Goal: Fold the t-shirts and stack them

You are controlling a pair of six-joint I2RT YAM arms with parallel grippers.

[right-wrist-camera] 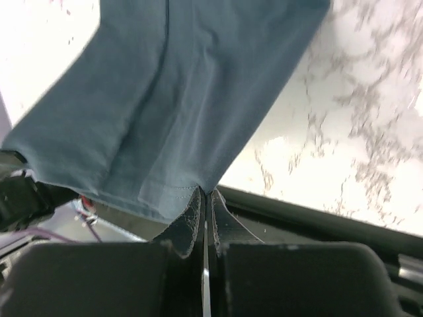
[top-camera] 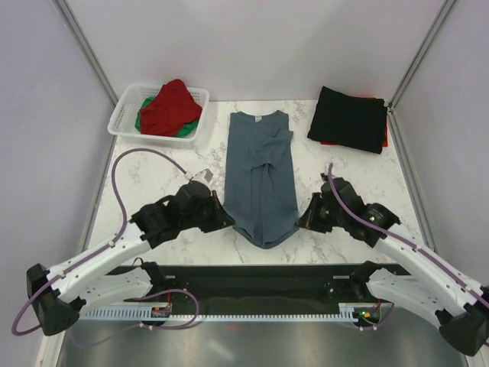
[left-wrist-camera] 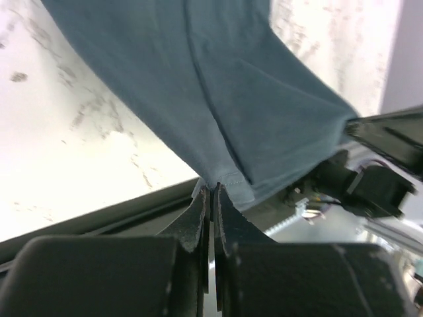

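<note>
Slate blue-grey t-shirt (top-camera: pixel 260 172) lies with its far part on the desk (top-camera: pixel 359 172) and its near end held up in the air, already narrowed into a long strip. Its long axis runs straight away from the arm bases, with the collar at the far end and the hem at the near end, close to the desk's front edge.

The left pincer (top-camera: pixel 229 220) has its jaws pressed together on the hem's left near corner. In the left wrist view a thin fold of blue cloth is nipped between the tips (left-wrist-camera: pixel 213 191). The right pincer (top-camera: pixel 303 222) is clamped the same way on the right near corner, and the right wrist view shows the stitched hem caught at its tips (right-wrist-camera: pixel 205 195).

Both arms sit equally near, one on each side of the strip, and all the rest of the cloth stretches away from them. I judge that the coming fold depends on carrying the hem forward along that axis towards the collar, with both corners kept level so the strip doubles squarely.

A folded black tee (top-camera: pixel 348 118) waits at the far right. At the far left a white basket (top-camera: pixel 122 115) holds a red tee (top-camera: pixel 172 103) and a green tee (top-camera: pixel 183 130).
</note>
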